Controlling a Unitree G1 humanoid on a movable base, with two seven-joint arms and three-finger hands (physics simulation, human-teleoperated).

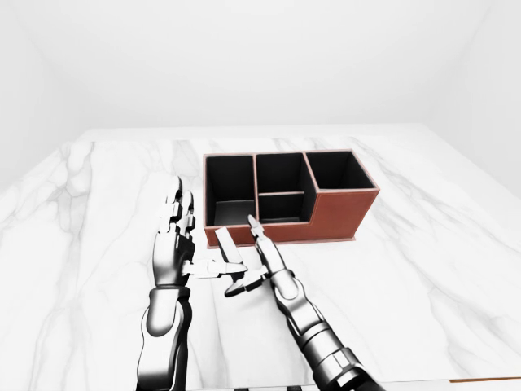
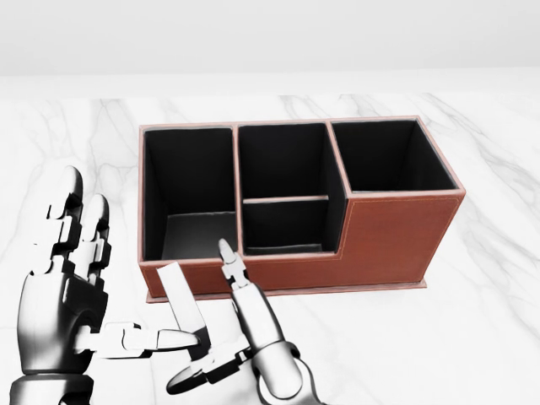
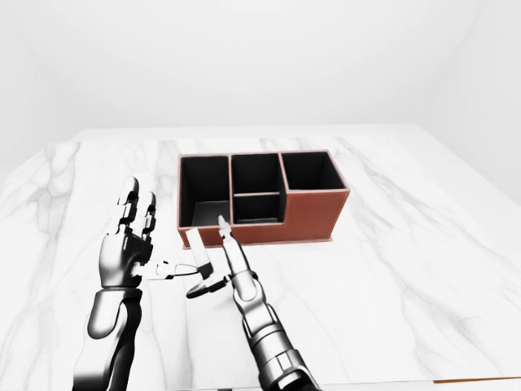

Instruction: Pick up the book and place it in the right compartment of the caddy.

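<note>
The brown caddy (image 2: 388, 240) with black insides stands on the white marble table (image 2: 481, 337). Its right compartment (image 2: 388, 156) is tall and holds nothing. The book (image 2: 181, 299), a thin pale slab, stands tilted on edge just below the caddy's left end. My left hand (image 2: 89, 283) is to the book's left, fingers stretched upward, with its thumb tip against the book. My right hand (image 2: 228, 337) is to the book's right, its index finger straight toward the caddy and its thumb reaching under the book's lower end. The book stands between the two hands.
The caddy's left compartment (image 2: 190, 190) and its two small middle compartments (image 2: 283, 181) hold nothing. The table's edge runs along the bottom of the left-eye view, with a thin brown strip (image 1: 484, 380) at the bottom right. White walls stand behind the table.
</note>
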